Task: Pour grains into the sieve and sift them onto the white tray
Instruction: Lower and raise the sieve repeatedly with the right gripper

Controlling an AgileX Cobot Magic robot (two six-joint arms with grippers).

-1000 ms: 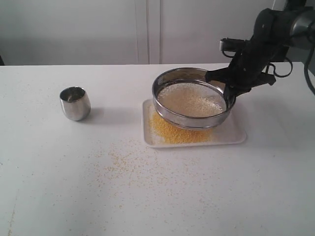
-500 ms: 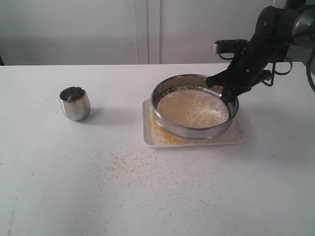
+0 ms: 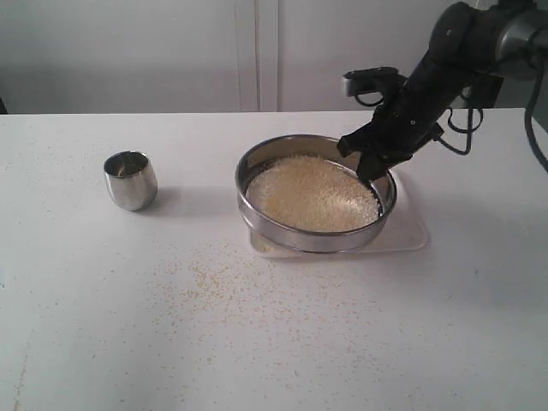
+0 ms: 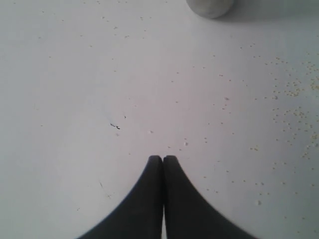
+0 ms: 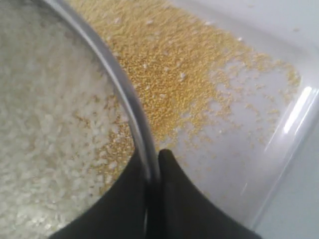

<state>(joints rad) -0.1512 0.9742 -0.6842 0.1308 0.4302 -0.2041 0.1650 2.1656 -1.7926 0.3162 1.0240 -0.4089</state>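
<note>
The sieve (image 3: 272,224), a wide steel ring, hangs over the white tray (image 3: 409,233), reaching past the tray's left edge. Pale whitish grains (image 3: 310,192) fill its mesh. My right gripper (image 3: 373,164) is shut on the sieve's far right rim. In the right wrist view the rim (image 5: 130,99) runs between the black fingers (image 5: 175,184) of the right gripper (image 5: 153,158); whitish grains (image 5: 45,124) lie inside and fine yellow grains (image 5: 169,64) on the tray (image 5: 279,149) outside. My left gripper (image 4: 163,158) is shut and empty above the bare tabletop.
A small rounded steel cup (image 3: 131,179) stands upright at the left of the table; its base (image 4: 210,6) shows in the left wrist view. Scattered yellow grains (image 3: 214,278) speckle the white tabletop in front of the tray.
My right gripper has carried the sieve leftward and levelled it. The yellow heap on the tray, visible before, is now hidden under the sieve.
</note>
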